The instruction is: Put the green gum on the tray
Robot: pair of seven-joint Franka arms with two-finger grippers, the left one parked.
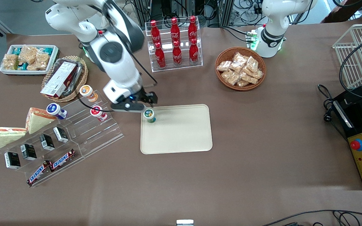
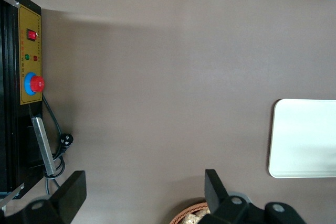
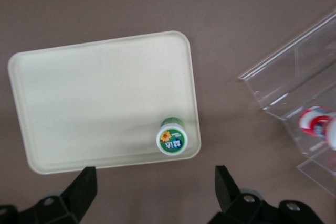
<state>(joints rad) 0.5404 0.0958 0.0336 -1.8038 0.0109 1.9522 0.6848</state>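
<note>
While the green gum [image 1: 149, 115] stands upright inside the tray [image 1: 181, 135], close to the tray corner nearest the working arm's end of the worktop [image 1: 262, 125], the pincer [image 1: 137, 105] hangs above that same corner, clear of the bottle. Seen from the right wrist camera, its two fingers [image 3: 84, 187] are spread wide with nothing between them, and the green gum [image 3: 172, 139] sits on the cream surface just inside the rounded rim of the tray [image 3: 105, 103], its white lid with the green and orange label facing up. Bare cream surface makes up all the remaining area of the tray

Toward the working arm's end lies a clear stepped display stand [image 1: 83, 131] that carries a red gum bottle [image 1: 98, 113], a blue gum bottle [image 1: 55, 110] and an orange-lidded bottle [image 1: 87, 93], with small dark boxes [image 1: 47, 142] and Snickers bars [image 1: 50, 166] on its lower steps. Farther from the front camera than the tray stands a clear rack of red cola bottles [image 1: 175, 42], and beside it, toward the parked arm's end, a wicker basket of snack packets [image 1: 240, 68]
</note>
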